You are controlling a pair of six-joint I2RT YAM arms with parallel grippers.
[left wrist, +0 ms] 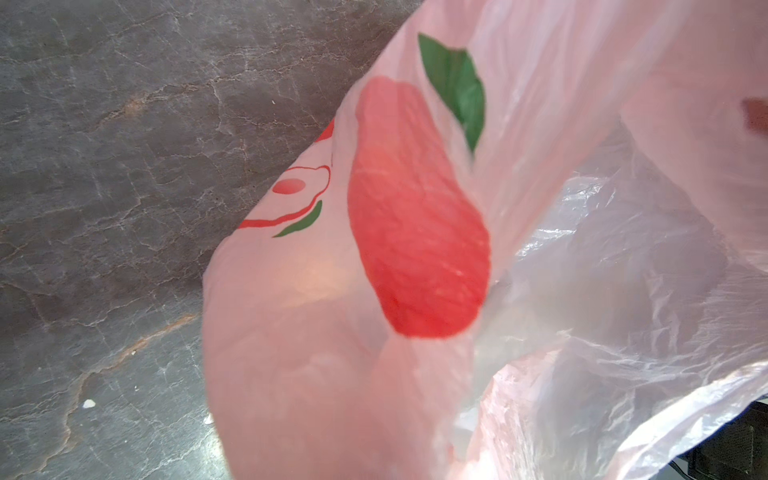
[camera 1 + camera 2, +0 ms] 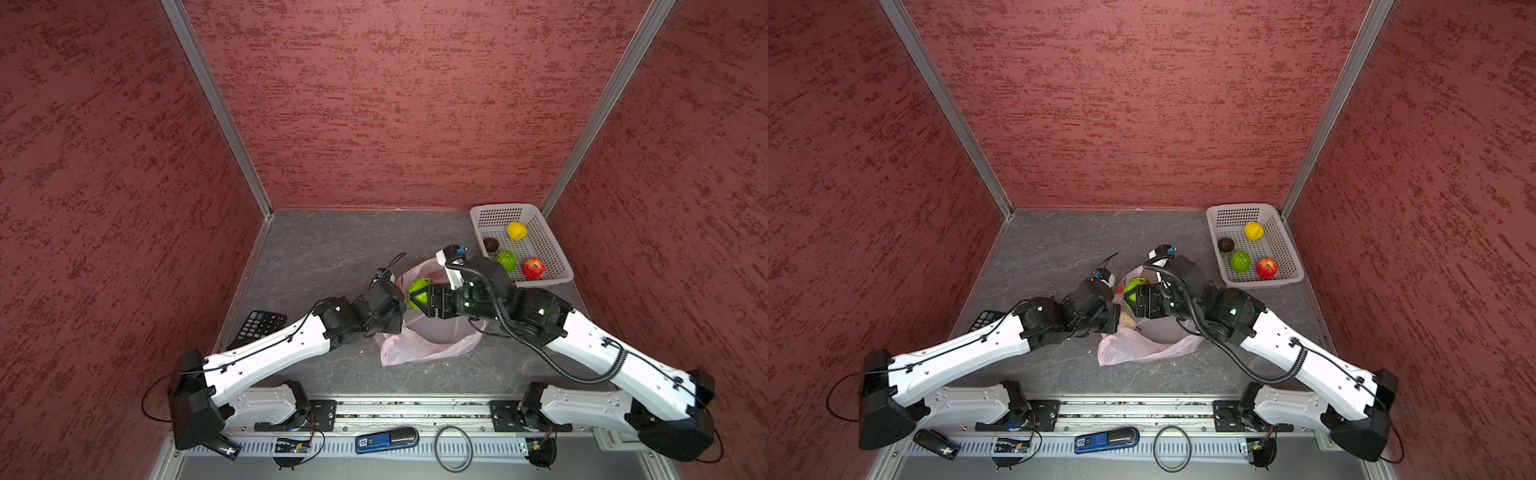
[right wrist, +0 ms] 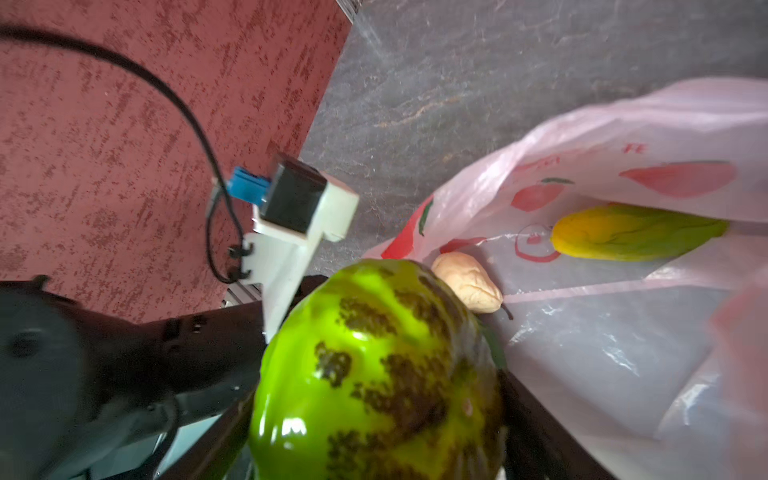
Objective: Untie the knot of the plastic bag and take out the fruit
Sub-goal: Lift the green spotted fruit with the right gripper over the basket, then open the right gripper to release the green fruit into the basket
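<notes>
walls: red mottled panels close in a grey stone-look table (image 2: 316,257) on three sides.
plastic bag (image 2: 419,349): lies mid-table between the two arms with its mouth gaping. no knot shows, so the untying looks done.
left gripper (image 2: 395,322): jaws pressed together at the bag's left rim. its wrist view shows film drawn up close to the camera, so it seems to be pinching the rim to keep the mouth open.
right gripper (image 2: 415,296): closed wide around a green fruit (image 3: 374,365), just over the bag's mouth.
green fruit handling: glossy, ribbed and hard-looking. probably light but slippery, so a hold across its broadest girth, as now, seems safest.
inside the bag: a cream fruit (image 3: 467,282) and a long yellow-green fruit (image 3: 636,232) lie on the bag's floor, apart from each other.
long yellow-green fruit handling: likely best taken across its narrow width at mid-length.
cream fruit handling: small and wrinkled, and it may roll. a pinch from above across its middle looks best.
bag handling: thin, soft, crinkly film. it may collapse or ride up with a fruit unless the rim is held, so the rim or a strap is the place to take it, not the slack wall.
basket (image 2: 552,239): white and perforated, in the far right corner. it holds a yellow fruit (image 2: 516,230), a dark fruit (image 2: 491,244), a second green fruit (image 2: 507,260) and a red fruit (image 2: 533,267).
</notes>
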